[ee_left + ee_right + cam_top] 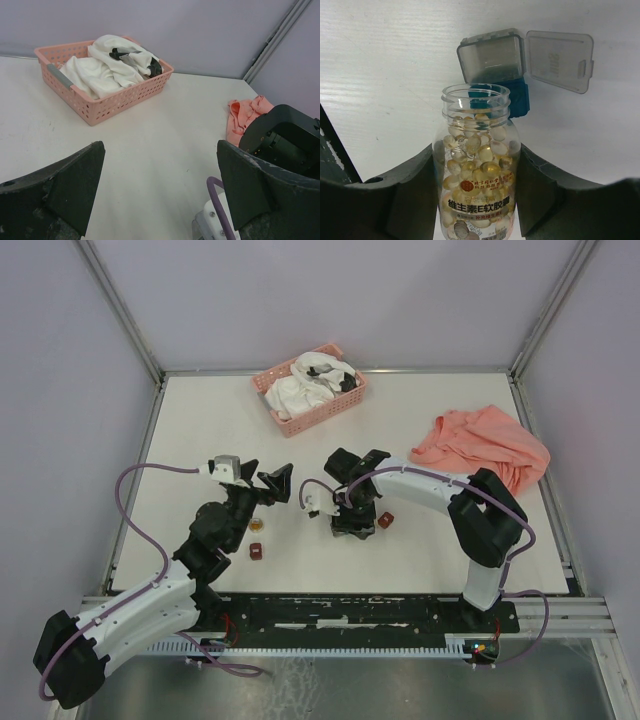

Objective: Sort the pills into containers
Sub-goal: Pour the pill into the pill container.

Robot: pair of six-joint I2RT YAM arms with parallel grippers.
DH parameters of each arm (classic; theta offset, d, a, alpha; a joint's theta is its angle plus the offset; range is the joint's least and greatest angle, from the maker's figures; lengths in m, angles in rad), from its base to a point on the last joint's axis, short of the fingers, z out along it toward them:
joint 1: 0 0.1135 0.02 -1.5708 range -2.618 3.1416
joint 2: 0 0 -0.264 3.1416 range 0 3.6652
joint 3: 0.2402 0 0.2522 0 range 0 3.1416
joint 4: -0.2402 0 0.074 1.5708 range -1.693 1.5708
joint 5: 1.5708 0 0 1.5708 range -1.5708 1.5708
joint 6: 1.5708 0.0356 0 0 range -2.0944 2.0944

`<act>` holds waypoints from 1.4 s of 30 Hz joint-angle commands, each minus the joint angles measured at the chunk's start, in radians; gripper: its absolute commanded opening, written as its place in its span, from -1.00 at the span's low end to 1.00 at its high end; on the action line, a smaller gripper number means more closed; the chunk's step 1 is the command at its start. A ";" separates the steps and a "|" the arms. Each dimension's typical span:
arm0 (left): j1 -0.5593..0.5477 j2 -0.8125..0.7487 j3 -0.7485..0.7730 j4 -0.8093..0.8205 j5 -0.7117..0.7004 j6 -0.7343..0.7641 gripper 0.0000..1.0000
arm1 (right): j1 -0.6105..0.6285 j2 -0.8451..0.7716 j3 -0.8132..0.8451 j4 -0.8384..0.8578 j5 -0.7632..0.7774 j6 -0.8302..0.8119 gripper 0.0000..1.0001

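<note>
Gripping the clear jar point(476, 200) by its body, the right gripper point(477, 182) has its fingers point(410, 195) set partway closed, one against each side of the jar wall. The jar mouth is uncapped, and the yellowish pills point(481, 165) fill it to just below the neck. Just beyond the mouth, the grey container point(490, 55) lies on the white table point(380, 75) with its hinged lid point(560, 60) swung fully open. The teal container point(519, 97) sits touching the grey one on its near side.

In the top view, one dark red container point(384, 521) sits just beside the right gripper and the other dark red container point(256, 552) is near the left arm. The left gripper point(160, 170) is raised above the table, jaws spread wide and holding nothing. It faces the pink basket point(115, 102) of white cloth.
</note>
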 commanded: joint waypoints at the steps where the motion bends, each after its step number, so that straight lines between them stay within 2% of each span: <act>1: 0.004 -0.007 0.004 0.050 -0.022 0.020 0.99 | 0.013 -0.050 0.031 0.000 -0.006 0.002 -0.87; 2: 0.004 -0.007 0.004 0.049 -0.022 0.019 0.99 | 0.012 -0.047 0.034 0.015 0.047 0.012 -0.88; 5: 0.004 -0.005 0.005 0.051 -0.022 0.019 0.99 | 0.016 -0.050 0.039 -0.024 -0.046 -0.012 -0.86; 8: 0.004 -0.005 0.006 0.049 -0.023 0.019 0.99 | 0.013 -0.039 0.047 0.004 0.048 0.022 -0.86; 10: 0.004 -0.005 0.005 0.050 -0.022 0.019 0.99 | 0.018 -0.052 0.044 -0.021 -0.053 0.002 -0.85; 13: 0.004 -0.002 0.008 0.048 -0.021 0.020 0.99 | 0.013 -0.040 0.052 0.009 0.071 0.036 -0.87; 15: 0.002 -0.003 0.007 0.049 -0.023 0.019 0.99 | 0.016 -0.047 0.042 -0.018 -0.029 0.011 -0.86; 18: 0.004 -0.004 0.007 0.047 -0.021 0.020 0.99 | 0.012 -0.044 0.049 0.017 0.065 0.041 -0.88; 21: 0.004 -0.006 0.005 0.049 -0.022 0.020 0.99 | 0.013 -0.053 0.035 -0.008 -0.033 0.012 -0.86; 24: 0.004 -0.005 0.005 0.050 -0.021 0.020 0.99 | 0.000 -0.042 0.054 0.007 0.064 0.039 -0.88; 26: 0.004 -0.005 0.005 0.051 -0.022 0.020 0.99 | 0.012 -0.053 0.038 -0.022 -0.049 0.005 -0.85; 28: 0.004 -0.005 0.005 0.049 -0.022 0.020 0.99 | 0.020 -0.053 0.033 0.020 0.063 0.031 -0.87; 29: 0.003 -0.006 0.005 0.050 -0.022 0.020 0.99 | 0.007 -0.039 0.049 0.010 0.067 0.034 -0.87; 31: 0.004 -0.006 0.004 0.051 -0.022 0.020 0.99 | 0.011 -0.053 0.044 -0.029 -0.035 0.011 -0.85; 34: 0.003 -0.006 0.005 0.049 -0.021 0.020 0.99 | 0.005 -0.039 0.044 0.017 0.070 0.042 -0.88; 36: 0.003 -0.007 0.004 0.050 -0.022 0.020 0.99 | 0.015 -0.041 0.050 -0.029 -0.034 0.016 -0.86; 39: 0.004 -0.008 0.002 0.051 -0.022 0.020 0.98 | 0.012 -0.039 0.049 0.012 0.078 0.045 -0.88; 41: 0.004 -0.007 0.002 0.053 -0.023 0.020 0.99 | 0.019 -0.041 0.043 -0.020 -0.016 0.021 -0.86; 42: 0.004 -0.007 0.004 0.051 -0.023 0.020 0.99 | 0.027 -0.052 0.029 0.005 0.002 0.030 -0.86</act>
